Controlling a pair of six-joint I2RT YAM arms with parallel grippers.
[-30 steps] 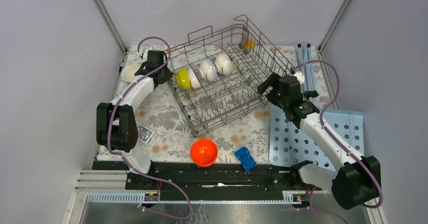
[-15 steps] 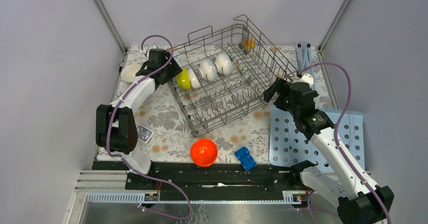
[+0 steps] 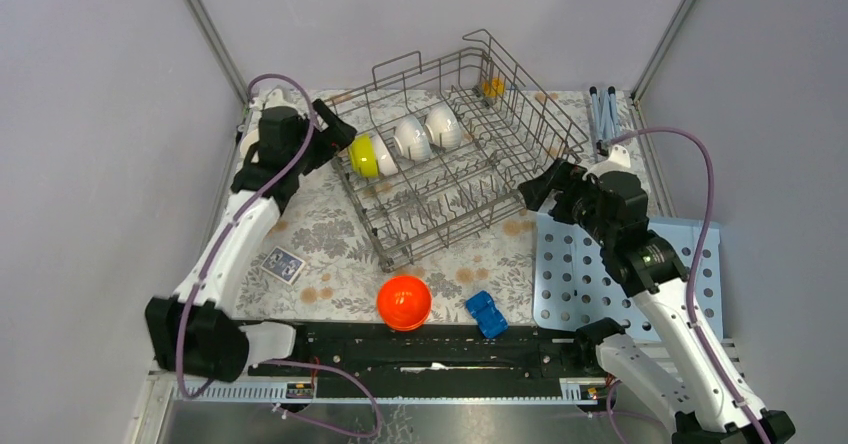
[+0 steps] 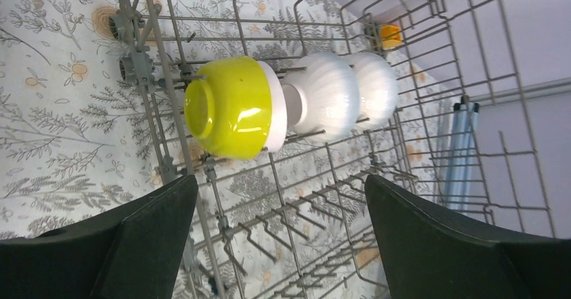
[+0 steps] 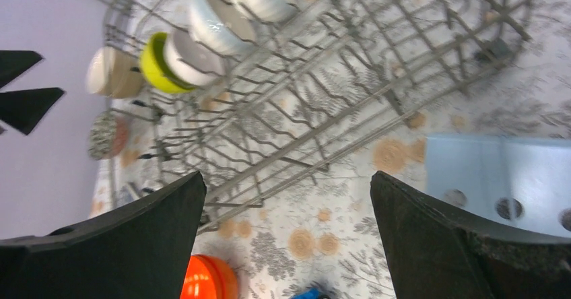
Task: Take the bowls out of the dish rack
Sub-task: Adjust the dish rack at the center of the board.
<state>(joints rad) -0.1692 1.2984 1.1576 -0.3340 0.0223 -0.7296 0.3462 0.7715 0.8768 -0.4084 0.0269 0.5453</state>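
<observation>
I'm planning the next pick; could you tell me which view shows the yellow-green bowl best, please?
The left wrist view: the yellow-green bowl is large and sharp, lying on its side. The top external view shows it small; the right wrist view shows it blurred.

The dish rack is grey wire; it holds a yellow-green bowl and white ribbed bowls. At the table's near edge are a bright orange bowl and a blue toy car. The tablecloth is white with grey leaves and orange blossoms. The perforated board is light blue.
</observation>
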